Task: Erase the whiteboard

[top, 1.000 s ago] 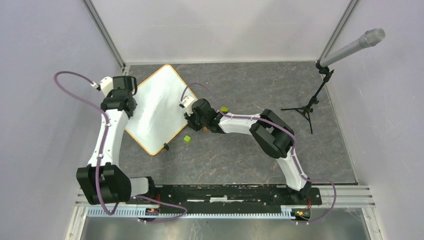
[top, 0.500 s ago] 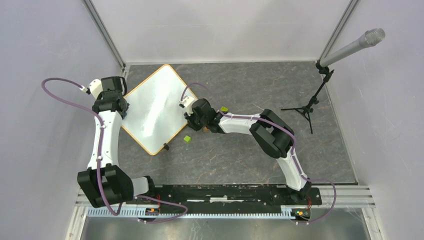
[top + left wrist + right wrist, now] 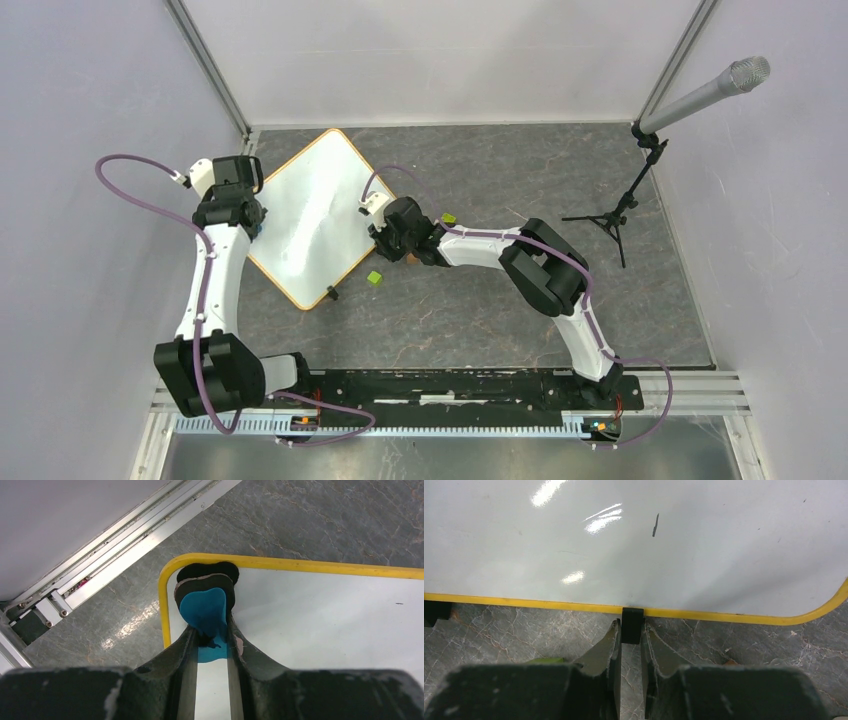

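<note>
The whiteboard lies turned like a diamond at the back left of the table, white with a yellow-orange rim. My left gripper is at its left corner, shut on a blue eraser with black felt that is held above the board just inside the rim. My right gripper is at the board's right edge, shut on a small black clip on the rim. The board looks clean there apart from a short dark mark.
Two small green blocks lie on the grey table near the right gripper. Another black clip sits on the board's lower edge. A microphone stand is at the back right. The left wall rail runs close to the eraser.
My left gripper with the eraser shifted a little left at the board's left corner, then came back slightly right. The right gripper and the board stayed put.
</note>
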`<state>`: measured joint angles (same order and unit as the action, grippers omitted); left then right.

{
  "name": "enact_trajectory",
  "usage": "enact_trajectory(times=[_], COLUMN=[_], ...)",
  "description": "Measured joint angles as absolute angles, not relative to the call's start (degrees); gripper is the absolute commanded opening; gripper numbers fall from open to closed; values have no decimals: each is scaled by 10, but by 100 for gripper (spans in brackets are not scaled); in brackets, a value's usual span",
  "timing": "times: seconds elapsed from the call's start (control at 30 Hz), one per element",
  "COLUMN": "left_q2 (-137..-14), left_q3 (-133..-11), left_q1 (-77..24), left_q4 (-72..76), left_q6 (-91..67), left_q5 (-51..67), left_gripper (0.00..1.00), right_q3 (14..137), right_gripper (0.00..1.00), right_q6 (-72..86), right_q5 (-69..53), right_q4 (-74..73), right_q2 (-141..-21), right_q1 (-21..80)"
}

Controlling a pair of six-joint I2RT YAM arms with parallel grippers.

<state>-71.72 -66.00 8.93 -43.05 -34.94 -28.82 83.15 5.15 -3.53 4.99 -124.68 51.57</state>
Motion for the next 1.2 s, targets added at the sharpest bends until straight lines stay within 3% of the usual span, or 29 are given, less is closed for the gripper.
enact_trajectory(times=[0.37,0.67,1.07,1.2], left_q2=[-717,-708,-669,-650], left_q3=[-674,-615,-594,-594], left_q1=[118,12,-27,-27], left_q4=[-442,-429,-443,-447], left_q6=[-350,-354,-362,-361], left_q5=[-263,-279,-245,-260], left_gripper=[24,23,24,24], right_q3=[832,832,830,830], right_gripper=[0,1,8,0], right_q6=[52,51,51,51], right_q5=[-37,-39,-38,-38], right_q4=[50,50,51,52], right_q2=[-1247,-1247,-1247,-1247], right_q1=[515,515,515,515])
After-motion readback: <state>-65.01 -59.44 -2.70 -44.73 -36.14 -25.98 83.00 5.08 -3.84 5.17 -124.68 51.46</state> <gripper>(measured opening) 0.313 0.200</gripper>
